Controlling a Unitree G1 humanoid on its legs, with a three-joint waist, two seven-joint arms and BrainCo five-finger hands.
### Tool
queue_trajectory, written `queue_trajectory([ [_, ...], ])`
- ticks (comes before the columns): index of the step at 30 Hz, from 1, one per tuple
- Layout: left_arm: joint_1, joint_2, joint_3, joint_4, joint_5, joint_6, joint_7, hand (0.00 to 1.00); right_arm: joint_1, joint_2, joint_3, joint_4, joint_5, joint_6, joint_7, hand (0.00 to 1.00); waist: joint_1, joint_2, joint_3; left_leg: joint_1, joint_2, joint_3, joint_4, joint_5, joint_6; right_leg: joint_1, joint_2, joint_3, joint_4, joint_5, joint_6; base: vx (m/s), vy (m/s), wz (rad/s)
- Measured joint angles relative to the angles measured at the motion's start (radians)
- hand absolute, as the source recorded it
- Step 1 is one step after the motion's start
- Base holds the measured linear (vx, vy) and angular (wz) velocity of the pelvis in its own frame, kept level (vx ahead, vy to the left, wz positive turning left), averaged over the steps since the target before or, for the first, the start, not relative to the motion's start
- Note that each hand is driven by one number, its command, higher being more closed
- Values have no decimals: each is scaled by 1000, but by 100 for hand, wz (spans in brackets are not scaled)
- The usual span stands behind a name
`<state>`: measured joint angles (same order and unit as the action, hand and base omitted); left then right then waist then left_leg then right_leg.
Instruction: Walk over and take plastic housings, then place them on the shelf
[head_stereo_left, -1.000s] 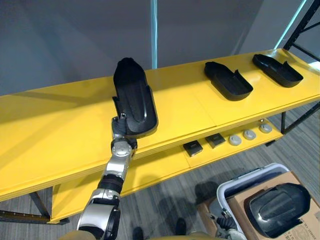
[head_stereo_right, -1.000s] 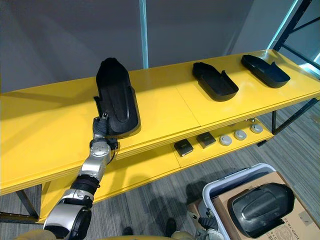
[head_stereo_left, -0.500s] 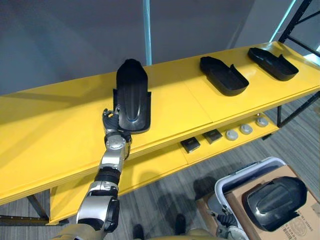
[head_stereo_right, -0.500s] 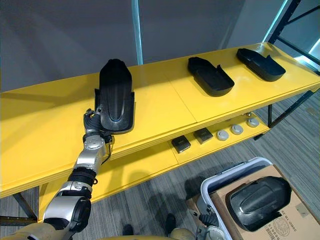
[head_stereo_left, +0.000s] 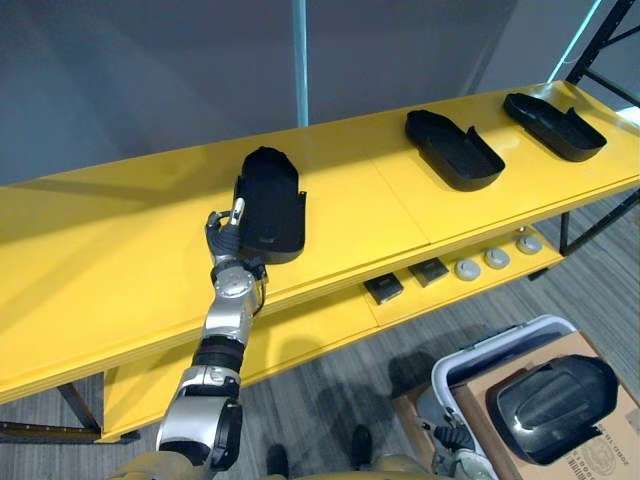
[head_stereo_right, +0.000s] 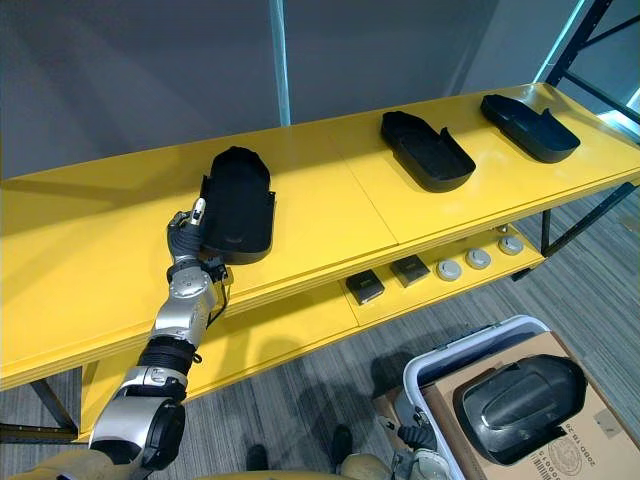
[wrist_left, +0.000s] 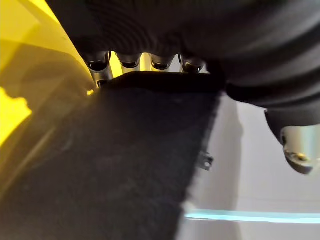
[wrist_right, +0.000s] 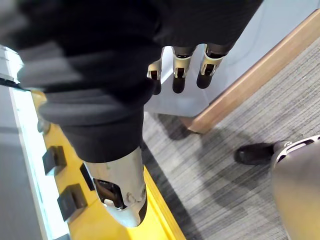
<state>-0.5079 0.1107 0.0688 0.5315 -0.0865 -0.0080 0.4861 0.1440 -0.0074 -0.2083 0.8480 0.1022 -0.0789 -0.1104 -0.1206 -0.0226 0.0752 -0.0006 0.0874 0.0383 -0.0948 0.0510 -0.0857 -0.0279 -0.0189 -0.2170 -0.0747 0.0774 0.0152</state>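
Observation:
A black plastic housing lies flat on the yellow shelf top, hollow side up. My left hand rests at its near left corner, open. In the left wrist view its fingers stand straight past the housing's edge, with the thumb held off to the side. Two more black housings lie hollow side up farther right on the same shelf. Another housing sits in a cardboard box at the lower right. My right hand hangs open over the grey floor.
The cardboard box stands in a white bin on the floor. The lower yellow shelf carries two small black boxes and three round discs. A black rack upright stands at the far right, and a pale blue post behind the shelf.
The housing was tilted up in my left hand; now it lies flat on the shelf and the hand's fingers have opened off it. The camera has shifted slightly.

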Motion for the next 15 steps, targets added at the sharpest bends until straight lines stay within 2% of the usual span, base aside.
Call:
queue_trajectory([
  [4,27,-17,-21,-33,1,-3,-1,0,-1,0,0,0,0,0,0,0,8,0,0,6,-1,-4,0,0,1,7,0,-3,1,-1,0,-14,14,3],
  [6,30,-29,-36,-35,12,-2,-2,0,4,0,0,1,0,0,0,0,22,0,0,6,0,-6,0,1,1,7,0,-5,3,-1,0,-39,18,3],
  [15,128,-49,-106,-160,62,-2,-9,0,3,2,0,1,0,1,0,0,26,-1,-1,0,-1,-19,-1,6,4,8,-1,-20,4,-1,1,-11,10,4],
])
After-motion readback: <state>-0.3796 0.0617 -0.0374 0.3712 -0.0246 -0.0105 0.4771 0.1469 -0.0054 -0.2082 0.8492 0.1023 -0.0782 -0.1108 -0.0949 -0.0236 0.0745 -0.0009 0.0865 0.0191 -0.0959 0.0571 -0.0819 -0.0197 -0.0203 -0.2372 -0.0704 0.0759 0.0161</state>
